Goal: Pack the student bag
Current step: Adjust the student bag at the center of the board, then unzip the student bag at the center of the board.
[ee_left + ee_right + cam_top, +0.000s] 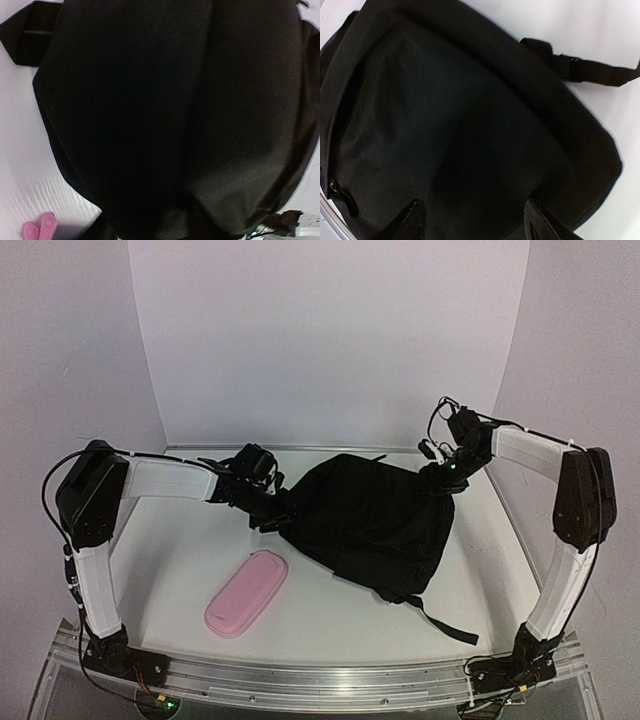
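Observation:
The student bag [370, 520], a large soft black backpack, lies flat in the middle of the table. My left gripper [268, 508] is pressed against the bag's left edge. In the left wrist view the bag [165, 115] fills the frame and hides the jaws. My right gripper [447, 478] is at the bag's far right corner. In the right wrist view its fingertips [412, 216] stand wide apart, open, right over the black fabric [470, 125]. A zip [340, 192] pull shows at the bag's far edge.
A pink oblong pencil case [247, 592] lies on the table in front of the bag's left side; its end shows in the left wrist view [40, 230]. A long black strap [445, 620] trails from the bag toward the near right. White walls enclose the table.

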